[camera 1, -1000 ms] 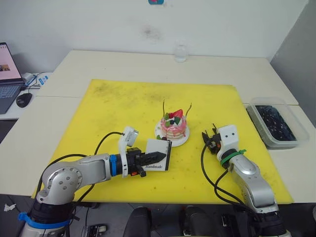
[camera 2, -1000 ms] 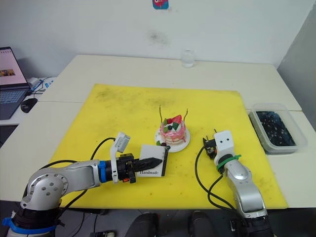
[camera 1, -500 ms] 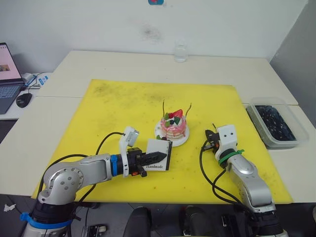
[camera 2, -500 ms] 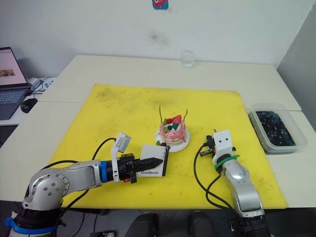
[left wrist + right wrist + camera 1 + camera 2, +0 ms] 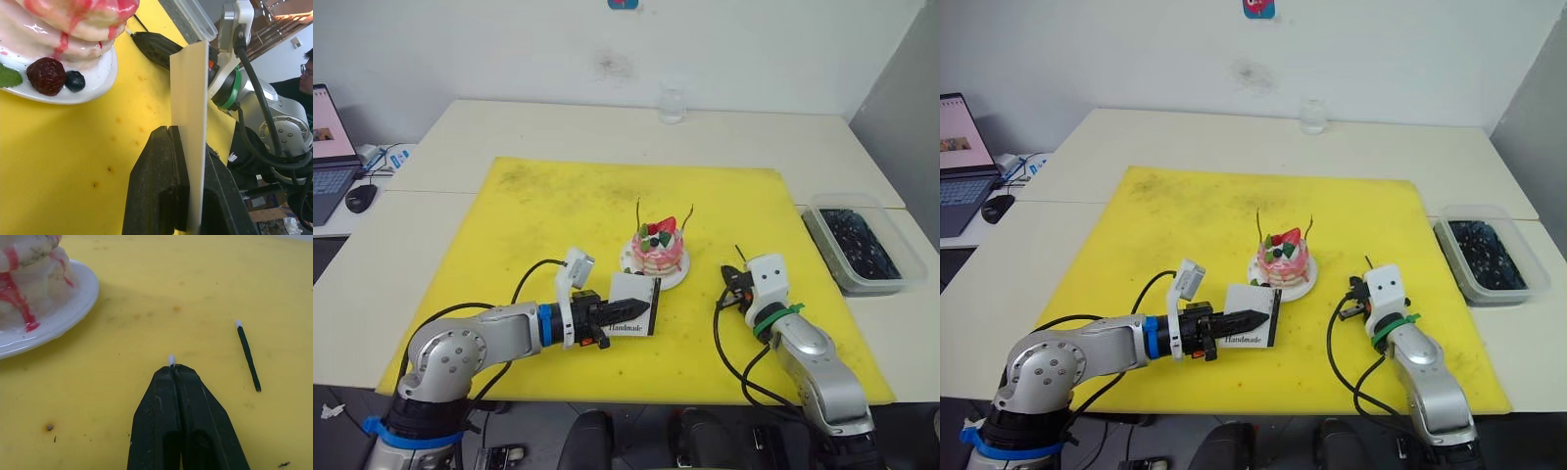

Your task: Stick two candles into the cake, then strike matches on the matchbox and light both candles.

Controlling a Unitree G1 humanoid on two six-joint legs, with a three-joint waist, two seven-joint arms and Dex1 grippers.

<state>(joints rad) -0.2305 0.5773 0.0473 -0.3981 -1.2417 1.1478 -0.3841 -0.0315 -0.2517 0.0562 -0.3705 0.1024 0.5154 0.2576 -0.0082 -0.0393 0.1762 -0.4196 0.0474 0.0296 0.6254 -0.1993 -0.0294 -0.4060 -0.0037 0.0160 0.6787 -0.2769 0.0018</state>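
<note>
Right wrist view, right claw (image 5: 172,368) clenched on a match (image 5: 171,360), second match (image 5: 248,355) lying on the yellow mat (image 5: 205,293), part of the cake (image 5: 659,247) on its white plate at the upper left.

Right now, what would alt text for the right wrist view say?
The right end effector, shut on a match whose white tip pokes out, is over a yellow mat. Another match lies nearby; the cake on its plate is close.
</note>
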